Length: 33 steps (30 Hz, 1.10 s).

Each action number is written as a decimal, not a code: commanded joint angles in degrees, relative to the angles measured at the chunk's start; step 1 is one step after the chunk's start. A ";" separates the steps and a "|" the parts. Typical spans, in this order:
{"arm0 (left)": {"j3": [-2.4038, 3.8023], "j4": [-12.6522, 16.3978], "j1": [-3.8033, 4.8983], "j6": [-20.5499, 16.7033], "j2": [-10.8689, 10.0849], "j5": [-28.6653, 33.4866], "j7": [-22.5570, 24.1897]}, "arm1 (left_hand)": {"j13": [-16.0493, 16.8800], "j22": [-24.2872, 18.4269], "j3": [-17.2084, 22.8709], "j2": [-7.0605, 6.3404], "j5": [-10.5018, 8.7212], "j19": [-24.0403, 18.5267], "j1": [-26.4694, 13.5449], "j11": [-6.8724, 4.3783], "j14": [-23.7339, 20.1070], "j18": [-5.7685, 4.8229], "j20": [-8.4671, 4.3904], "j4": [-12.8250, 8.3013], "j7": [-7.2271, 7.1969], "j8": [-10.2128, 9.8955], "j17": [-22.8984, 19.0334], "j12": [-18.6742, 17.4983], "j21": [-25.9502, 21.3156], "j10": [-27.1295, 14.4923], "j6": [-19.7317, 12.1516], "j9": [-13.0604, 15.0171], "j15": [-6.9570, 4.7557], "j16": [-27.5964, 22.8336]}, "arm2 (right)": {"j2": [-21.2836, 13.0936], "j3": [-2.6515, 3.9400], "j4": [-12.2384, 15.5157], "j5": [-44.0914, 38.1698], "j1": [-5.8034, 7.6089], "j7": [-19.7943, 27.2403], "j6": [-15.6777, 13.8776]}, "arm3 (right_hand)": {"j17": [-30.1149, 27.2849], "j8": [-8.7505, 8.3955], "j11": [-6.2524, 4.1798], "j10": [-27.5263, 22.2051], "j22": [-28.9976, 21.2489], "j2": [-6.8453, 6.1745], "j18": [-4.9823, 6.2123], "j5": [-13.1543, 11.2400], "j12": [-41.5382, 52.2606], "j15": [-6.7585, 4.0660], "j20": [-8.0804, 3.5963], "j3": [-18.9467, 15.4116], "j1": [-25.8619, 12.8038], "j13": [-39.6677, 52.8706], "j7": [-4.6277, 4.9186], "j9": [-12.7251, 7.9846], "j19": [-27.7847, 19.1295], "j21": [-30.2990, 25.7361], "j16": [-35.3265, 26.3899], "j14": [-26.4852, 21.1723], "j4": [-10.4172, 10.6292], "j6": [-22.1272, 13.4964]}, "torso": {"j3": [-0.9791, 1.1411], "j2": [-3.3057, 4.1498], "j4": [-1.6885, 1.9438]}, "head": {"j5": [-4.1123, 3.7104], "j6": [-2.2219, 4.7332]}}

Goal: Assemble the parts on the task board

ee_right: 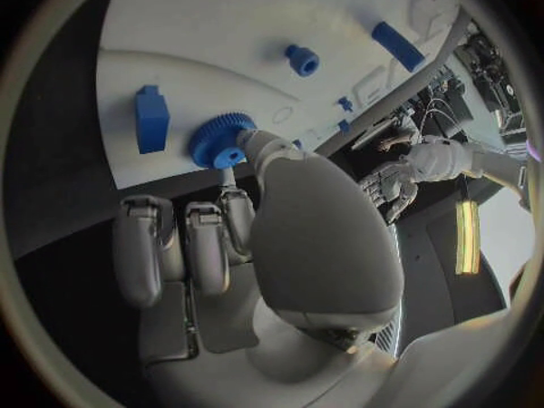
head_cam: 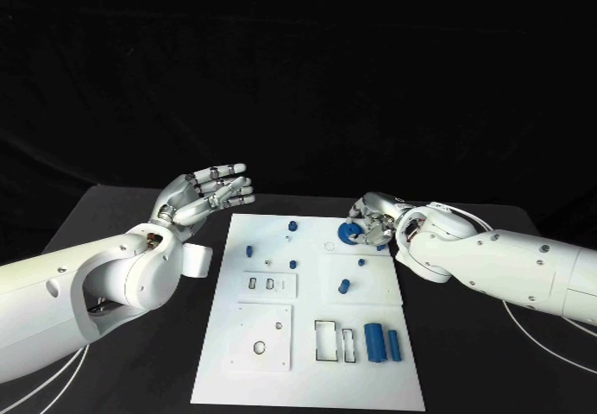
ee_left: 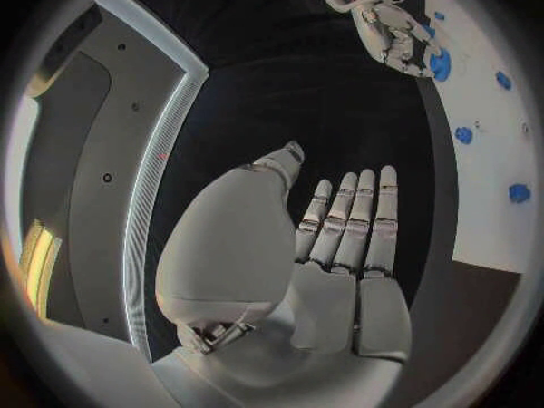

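blue gear (ee_right: 220, 140) touching right hand's (head_cam: 377, 220) fingers (ee_right: 258, 145) on task board (head_cam: 311, 362).

Task board (head_cam: 311, 379) mid-table; gear (head_cam: 351, 231) at its far right, two cylinders (head_cam: 385, 343) near right.

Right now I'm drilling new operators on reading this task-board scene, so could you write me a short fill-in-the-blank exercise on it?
1. The right hand touches a toothed blue ____ on the task board.
2. The left hand holds ____, its fingers spread.
3. The task board's colour is ____.
4. Two long blue bars lie near the board's edge nearest the ____.

Missing words: gear; nothing; white; robot
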 commanded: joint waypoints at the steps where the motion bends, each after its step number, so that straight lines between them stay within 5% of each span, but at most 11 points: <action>1: 0.04 0.11 0.05 0.91 0.06 0.04 0.60 | 0.01 -0.08 0.31 0.01 -0.19 0.42 0.15 0.12 0.42 0.75 0.03 0.09 6.25 -0.22 0.09 -0.21 -0.04 0.40 0.41 0.01 -0.08 -0.27 | -0.03 -0.17 0.27 -4.08 -0.35 -1.09 -0.45 | 9.32 2.75 -0.12 0.35 8.83 -0.64 -0.51 0.12 0.20 -0.46 -0.46 2.02 -0.82 0.86 -1.51 2.37 0.84 0.29 0.19 4.71 -0.85 2.02 | -0.02 -0.04 0.03 | -0.08 0.00; 10: 0.04 0.05 0.05 1.00 0.13 0.04 0.53 | 0.00 -0.14 0.40 -0.01 -0.20 0.49 0.08 0.12 0.42 0.75 0.03 0.07 6.25 -0.29 0.08 -0.31 -0.05 0.45 0.35 -0.02 -0.07 -0.33 | -0.15 -0.16 3.46 -10.85 -0.45 -0.42 -7.28 | 9.79 3.74 -0.21 0.96 10.05 -1.61 -0.88 -0.03 0.65 -0.55 -0.56 5.33 -2.93 1.53 -1.60 3.45 1.77 1.40 0.34 4.82 -2.77 1.81 | -0.04 -0.09 -0.01 | 0.10 0.23; 20: 0.04 -0.04 0.05 1.07 0.37 0.04 0.46 | 0.00 -0.14 0.40 -0.01 -0.20 0.49 0.08 0.12 0.42 0.75 0.03 0.07 6.25 -0.29 0.08 -0.31 -0.05 0.45 0.35 -0.02 -0.07 -0.33 | 2.27 -0.09 8.12 -18.11 0.03 -1.75 -10.92 | 10.04 4.10 -0.34 1.40 11.35 -1.81 -1.30 -0.04 0.94 -0.65 -0.64 6.45 -3.70 1.92 -1.75 3.83 2.86 2.73 0.42 4.87 -3.54 1.96 | -0.05 -0.03 0.06 | -0.07 0.57; 33: 0.04 0.01 0.06 1.17 0.81 0.04 0.38 | 0.00 -0.14 0.40 -0.01 -0.20 0.49 0.08 0.12 0.42 0.75 0.03 0.07 6.25 -0.29 0.08 -0.31 -0.05 0.45 0.35 -0.02 -0.07 -0.33 | 9.59 -0.15 5.06 -19.86 -1.13 -2.59 -10.17 | 9.82 4.09 -0.33 1.34 11.62 -1.92 -1.38 -0.06 0.77 -0.67 -0.68 7.23 -4.33 1.80 -1.70 4.00 3.07 2.99 0.35 4.83 -4.06 1.66 | -0.10 0.10 0.15 | 0.18 0.69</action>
